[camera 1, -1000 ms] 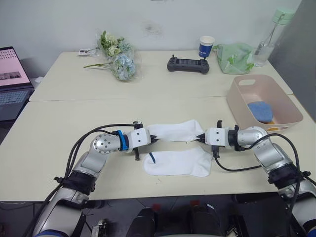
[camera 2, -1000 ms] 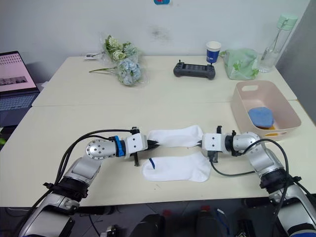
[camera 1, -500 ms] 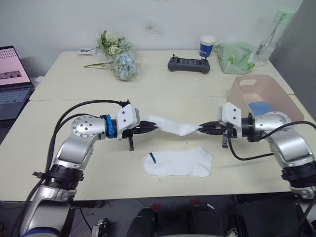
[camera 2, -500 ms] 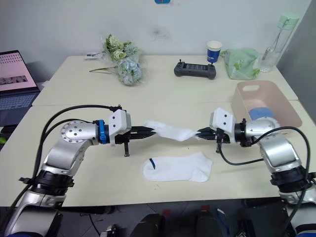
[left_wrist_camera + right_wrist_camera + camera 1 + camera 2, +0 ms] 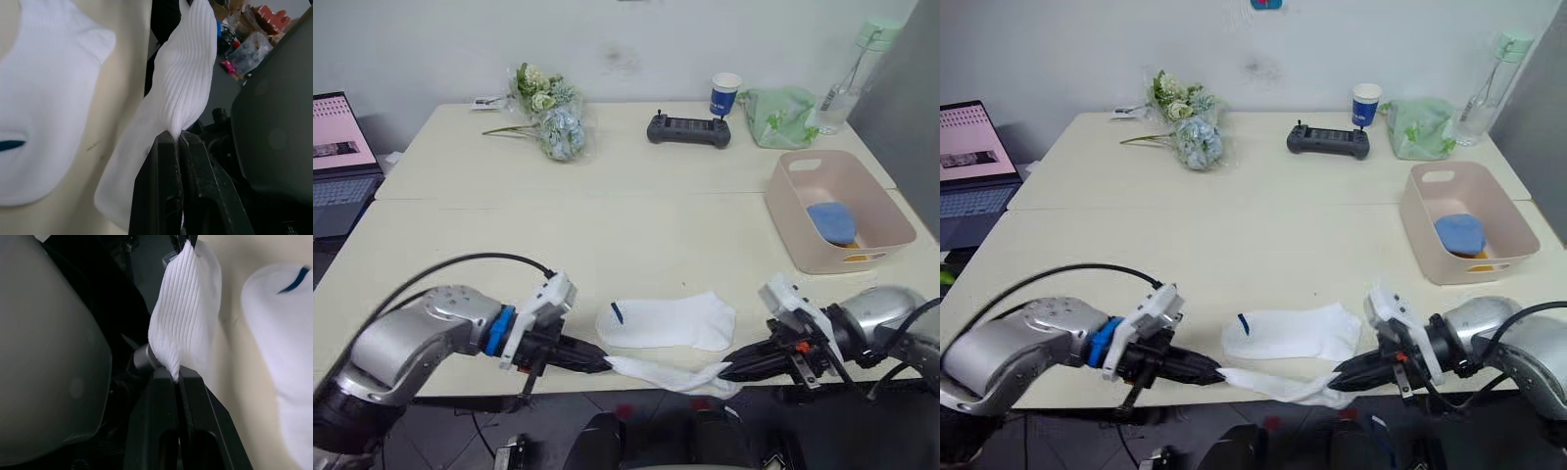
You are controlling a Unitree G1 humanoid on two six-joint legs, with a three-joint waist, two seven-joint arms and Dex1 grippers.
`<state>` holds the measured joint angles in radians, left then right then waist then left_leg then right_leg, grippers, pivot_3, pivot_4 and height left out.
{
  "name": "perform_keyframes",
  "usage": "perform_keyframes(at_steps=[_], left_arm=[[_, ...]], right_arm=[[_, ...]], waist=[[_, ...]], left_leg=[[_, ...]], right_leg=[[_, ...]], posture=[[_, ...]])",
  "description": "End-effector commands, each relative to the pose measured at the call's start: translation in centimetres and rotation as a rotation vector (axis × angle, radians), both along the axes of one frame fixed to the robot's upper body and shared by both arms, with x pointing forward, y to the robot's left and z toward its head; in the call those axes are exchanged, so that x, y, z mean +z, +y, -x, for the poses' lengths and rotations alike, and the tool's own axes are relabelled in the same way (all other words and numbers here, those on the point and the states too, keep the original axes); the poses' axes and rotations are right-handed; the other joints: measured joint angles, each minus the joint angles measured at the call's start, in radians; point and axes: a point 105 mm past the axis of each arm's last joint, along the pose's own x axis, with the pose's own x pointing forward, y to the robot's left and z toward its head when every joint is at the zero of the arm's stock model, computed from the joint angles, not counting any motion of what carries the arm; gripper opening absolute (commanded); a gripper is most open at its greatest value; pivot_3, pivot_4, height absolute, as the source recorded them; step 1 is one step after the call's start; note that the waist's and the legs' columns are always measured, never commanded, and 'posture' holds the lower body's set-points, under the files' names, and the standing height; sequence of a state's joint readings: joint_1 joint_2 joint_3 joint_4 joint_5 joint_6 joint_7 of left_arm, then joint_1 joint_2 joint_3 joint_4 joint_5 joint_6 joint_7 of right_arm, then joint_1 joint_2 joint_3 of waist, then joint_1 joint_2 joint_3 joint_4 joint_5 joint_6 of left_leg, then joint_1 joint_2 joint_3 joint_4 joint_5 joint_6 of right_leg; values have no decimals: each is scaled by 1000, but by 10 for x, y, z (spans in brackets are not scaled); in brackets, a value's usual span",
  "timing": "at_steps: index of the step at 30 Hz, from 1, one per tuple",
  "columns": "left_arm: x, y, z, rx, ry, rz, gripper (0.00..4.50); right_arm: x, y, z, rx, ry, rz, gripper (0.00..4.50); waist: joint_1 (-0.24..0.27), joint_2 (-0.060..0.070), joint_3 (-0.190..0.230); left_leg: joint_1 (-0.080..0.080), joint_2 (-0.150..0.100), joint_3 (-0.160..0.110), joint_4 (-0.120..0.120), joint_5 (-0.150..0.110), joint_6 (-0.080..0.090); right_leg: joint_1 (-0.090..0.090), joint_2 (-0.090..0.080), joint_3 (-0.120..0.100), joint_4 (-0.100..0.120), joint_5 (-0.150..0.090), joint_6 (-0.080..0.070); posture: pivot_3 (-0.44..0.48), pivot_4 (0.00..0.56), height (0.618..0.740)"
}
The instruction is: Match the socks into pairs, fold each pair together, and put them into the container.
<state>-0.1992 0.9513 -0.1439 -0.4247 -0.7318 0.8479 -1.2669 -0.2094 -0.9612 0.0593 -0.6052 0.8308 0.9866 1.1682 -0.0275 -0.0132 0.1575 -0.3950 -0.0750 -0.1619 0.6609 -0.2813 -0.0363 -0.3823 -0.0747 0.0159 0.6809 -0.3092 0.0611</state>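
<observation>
Low in the frame, left gripper (image 5: 603,363) and right gripper (image 5: 724,373) each pinch an end of a white sock (image 5: 661,376), slack past the table's (image 5: 607,235) front edge. Second white sock (image 5: 668,321) lies flat just above. Pink tub (image 5: 837,210), right, holds something blue, probably socks.

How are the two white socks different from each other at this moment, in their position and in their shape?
The held sock hangs stretched between the left pincer and the right pincer at the table's near edge; the lying sock rests free on the table. The held sock is bunched into a narrow strip; the lying sock is spread flat, its dark cuff mark showing. Both are white ankle socks.
</observation>
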Motion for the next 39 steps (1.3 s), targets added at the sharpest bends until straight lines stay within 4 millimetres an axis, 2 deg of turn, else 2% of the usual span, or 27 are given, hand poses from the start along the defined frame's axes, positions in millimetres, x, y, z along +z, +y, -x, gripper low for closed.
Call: perform_keyframes(at_steps=[1,4,9,14,20,21,24,25,27,32,35,39], left_arm=[[-12,-3,-12,57,-1,-9,0],[-14,-5,-36,108,-69,-14,0],[-13,-5,-62,126,-151,-41,0],[-17,-13,-77,121,-190,-59,0],[-20,-15,-83,124,-206,-73,0],[-21,-15,-83,121,-210,-74,0],[-20,-11,-84,131,-226,-67,641],[-19,-9,-86,142,-234,-68,1073],[-16,-4,-89,167,-240,-65,1571],[-4,16,-89,208,-253,-61,2878],[2,25,-88,221,-294,-60,2878],[13,11,-94,241,-361,11,2878]], right_arm=[[-10,-4,-18,-57,-71,39,13],[-14,-7,-39,-121,-115,45,13],[-17,-12,-62,-165,-171,62,13],[-23,-13,-79,-197,-212,87,13],[-25,-15,-95,-237,-253,92,13],[-25,-14,-95,-234,-248,84,248],[-17,-15,-100,-278,-260,42,1025],[-14,-17,-102,-300,-265,28,1550],[-7,-21,-105,-343,-269,7,2061],[6,-31,-107,-396,-316,4,2091],[13,-26,-102,-384,-339,-11,2091],[6,-16,-93,-317,-368,30,2091]], waist=[[0,0,0],[-1,0,0],[-1,0,0],[-2,0,0],[-3,0,0],[-3,0,0],[-3,0,0],[-3,0,0],[-3,0,0],[-4,0,0],[-5,0,0],[-3,0,0]], left_leg=[[0,0,0,0,0,0],[0,0,0,0,0,0],[-1,0,0,0,2,-3],[-2,0,0,0,2,-4],[-2,0,0,0,2,-4],[-3,0,0,0,2,-4],[-3,0,0,0,2,-4],[-3,0,0,0,2,-4],[-3,0,0,0,2,-4],[-3,0,0,0,2,-4],[-3,0,0,0,2,-4],[-3,0,0,0,2,-4]], right_leg=[[0,0,0,0,0,0],[0,0,0,0,0,0],[-2,0,0,0,0,0],[-3,0,0,0,0,0],[-4,0,0,0,0,0],[-4,0,0,0,0,0],[-4,0,0,0,0,0],[-4,0,1,0,0,0],[-4,0,1,0,0,0],[-4,0,0,0,0,0],[-5,0,1,1,0,0],[-5,0,1,1,0,0]], posture=[[0,150,740],[0,150,740],[0,150,740],[0,150,740],[0,150,740],[0,150,740],[0,150,740],[0,150,740],[0,150,740],[0,150,740],[0,150,740],[0,150,740]])
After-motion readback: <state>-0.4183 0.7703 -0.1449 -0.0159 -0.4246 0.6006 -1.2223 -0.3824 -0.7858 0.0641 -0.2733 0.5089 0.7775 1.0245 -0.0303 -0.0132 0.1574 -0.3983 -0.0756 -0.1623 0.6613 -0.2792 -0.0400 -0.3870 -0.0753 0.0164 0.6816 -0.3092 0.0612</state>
